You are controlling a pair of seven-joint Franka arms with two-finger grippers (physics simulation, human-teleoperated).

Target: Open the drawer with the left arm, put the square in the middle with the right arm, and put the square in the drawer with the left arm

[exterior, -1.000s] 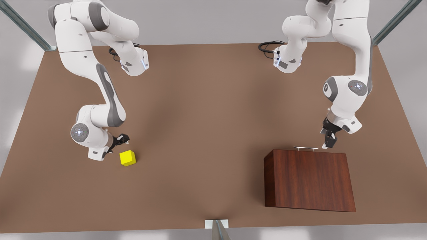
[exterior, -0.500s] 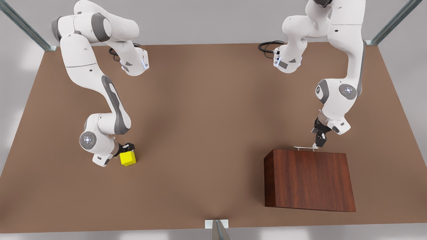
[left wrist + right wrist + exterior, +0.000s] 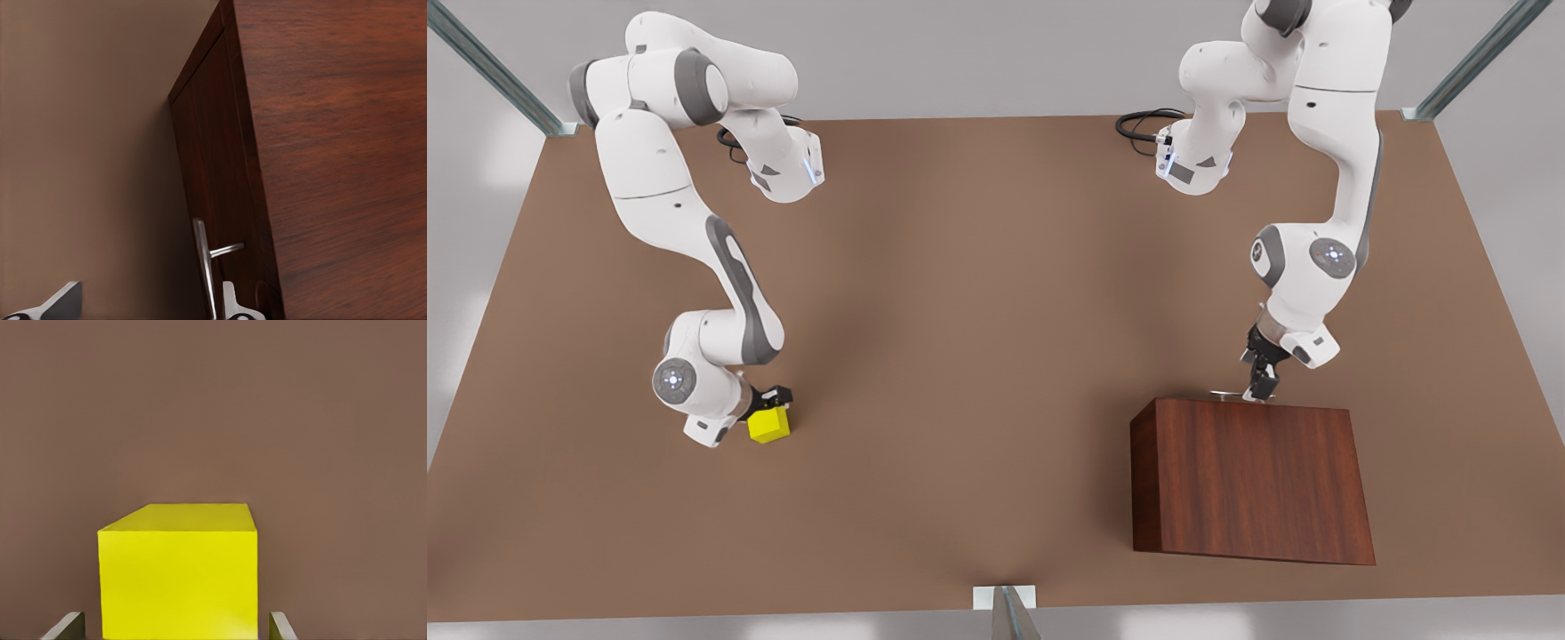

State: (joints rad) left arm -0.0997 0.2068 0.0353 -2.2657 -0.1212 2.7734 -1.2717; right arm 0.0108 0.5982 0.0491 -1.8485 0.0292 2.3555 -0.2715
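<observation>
The yellow square [image 3: 769, 428] [image 3: 179, 580] rests on the tabletop at the front view's left. My right gripper [image 3: 772, 400] [image 3: 173, 628] is lowered over it and open, one finger on each side. The drawer [image 3: 213, 167] is shut flush in the wooden cabinet [image 3: 1249, 480] at the front view's right. Its silver handle [image 3: 1227, 394] [image 3: 203, 260] sticks out on the cabinet's far side. My left gripper [image 3: 1260, 391] [image 3: 145, 303] is open at the handle, and the bar stands between its fingers, close to one. The middle [image 3: 978, 356] of the table is bare brown.
Both arm bases [image 3: 783, 169] stand along the table's far edge with black cables [image 3: 1143, 120]. Metal frame posts [image 3: 1009, 613] rise at the table's edges and corners. Open tabletop lies between the square and the cabinet.
My right gripper has come down from beside the square to straddle it. My left gripper has slid toward the front view's left, onto the handle.
</observation>
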